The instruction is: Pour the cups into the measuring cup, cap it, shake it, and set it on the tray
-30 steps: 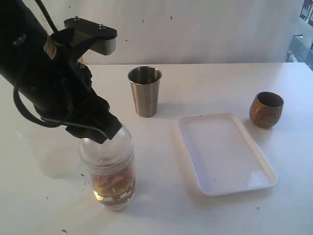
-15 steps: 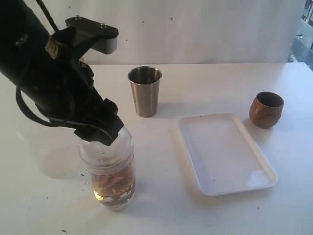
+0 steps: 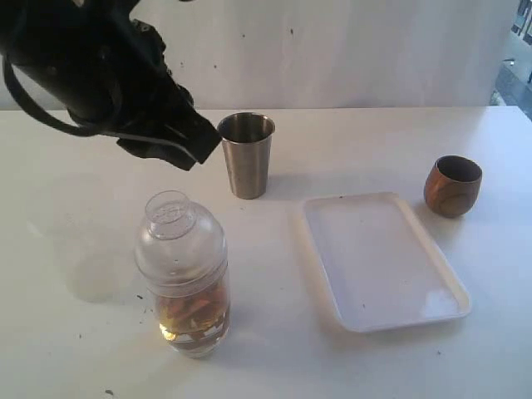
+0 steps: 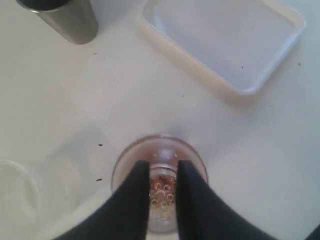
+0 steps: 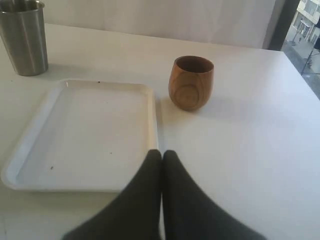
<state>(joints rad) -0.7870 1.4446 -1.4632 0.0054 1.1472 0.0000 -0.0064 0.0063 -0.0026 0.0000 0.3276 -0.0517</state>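
The clear measuring cup (image 3: 184, 287) stands upright near the table's front left, with amber-brown contents in its lower half. The dome cap (image 3: 172, 223) sits on it. My left gripper (image 3: 187, 150) hangs above and behind the cup, apart from it. In the left wrist view that gripper (image 4: 163, 167) is slightly open, and the cap's neck (image 4: 162, 172) shows far below through the gap. The steel tumbler (image 3: 247, 154) stands at the back middle. Right of the white tray (image 3: 382, 258) is the wooden cup (image 3: 453, 185). My right gripper (image 5: 161, 154) is shut and empty, beside the tray's near corner (image 5: 150, 175).
A frosted translucent cup (image 4: 15, 195) shows faintly beside the measuring cup in the left wrist view. The right wrist view also holds the tumbler (image 5: 22, 37), the wooden cup (image 5: 191, 82) and the tray (image 5: 85, 130). A white wall closes off the table's far edge.
My left gripper has let go of the cap's neck and risen up and back, leaving the capped measuring cup standing alone. Nothing else has moved.
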